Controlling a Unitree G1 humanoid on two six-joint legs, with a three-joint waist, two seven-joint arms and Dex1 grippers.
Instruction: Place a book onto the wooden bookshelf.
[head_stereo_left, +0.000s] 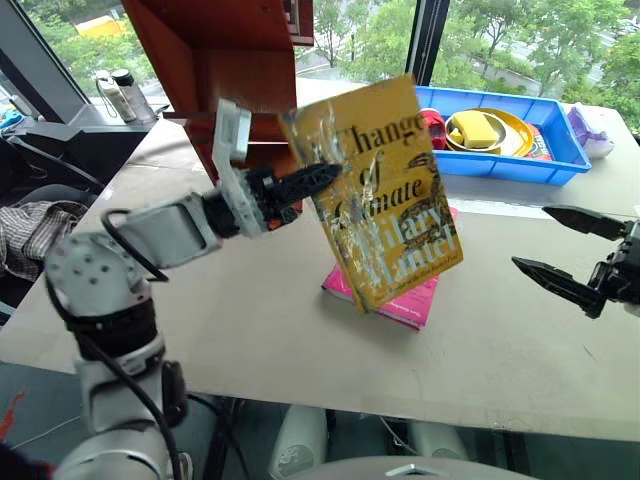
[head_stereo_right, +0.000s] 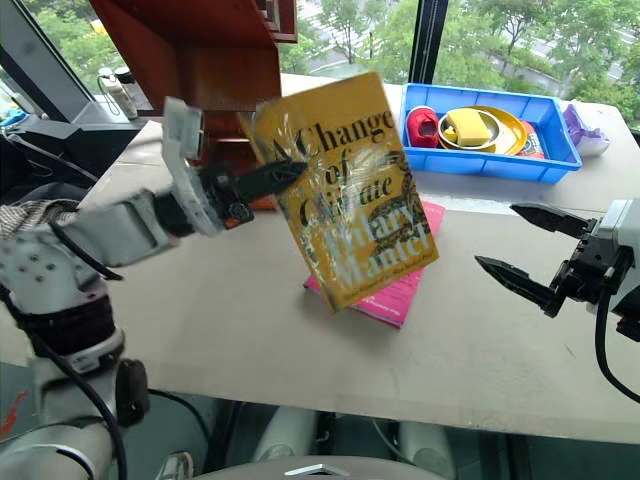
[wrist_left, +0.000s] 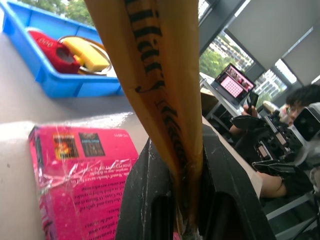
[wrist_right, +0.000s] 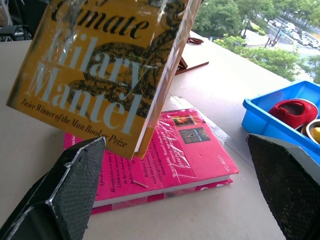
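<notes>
Yellow book, pink book, blue bin

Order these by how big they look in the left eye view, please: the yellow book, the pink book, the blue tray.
1. The yellow book, held up nearer the camera, so its lead is partly nearness.
2. The blue tray, farther back.
3. The pink book, mostly hidden behind the yellow book, so its real rank is unsure.

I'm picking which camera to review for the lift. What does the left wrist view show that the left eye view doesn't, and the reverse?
Left wrist view: a person by a laptop, and the book's edge pinched by the left gripper. Left eye view: the wooden bookshelf, the title cover. Both: the yellow book lifted, the pink book on the table, the blue tray, the open right gripper.
</notes>
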